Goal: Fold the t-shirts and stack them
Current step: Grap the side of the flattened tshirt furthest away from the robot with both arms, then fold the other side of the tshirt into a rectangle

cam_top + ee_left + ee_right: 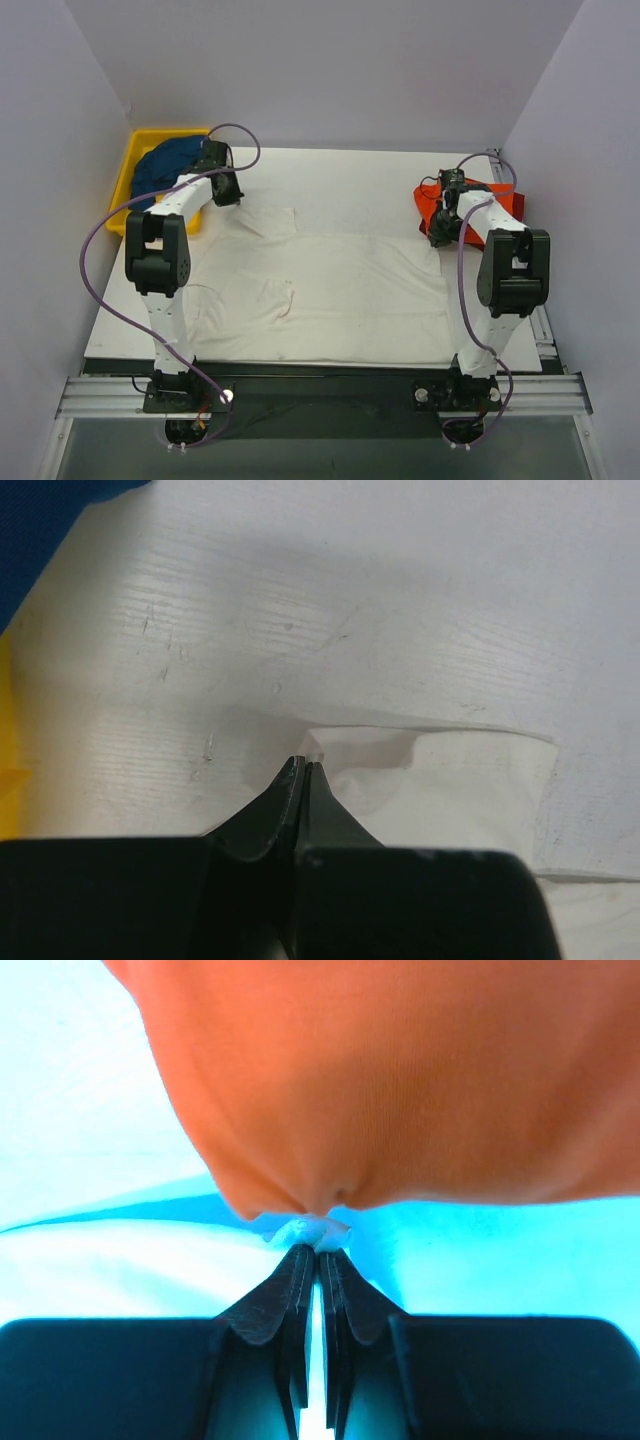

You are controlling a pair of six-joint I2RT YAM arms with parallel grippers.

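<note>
A large off-white t-shirt (320, 290) lies spread flat across the table. At its far-left sleeve corner, my left gripper (226, 196) is shut, and the left wrist view shows the left gripper (306, 763) pinching the edge of the off-white t-shirt (470, 790). My right gripper (440, 232) sits at the shirt's far-right corner. In the right wrist view the right gripper (318, 1250) is shut on a small wad of the off-white t-shirt (312, 1230). Orange-red t-shirts (500, 200) lie bunched just behind that gripper, and the orange-red cloth (400, 1080) nearly touches the fingertips.
A yellow bin (128, 185) stands at the table's far-left corner with a dark blue t-shirt (170, 165) piled in it, close behind my left arm. The bin (8, 730) and blue cloth (40, 530) also edge the left wrist view. Walls enclose three sides.
</note>
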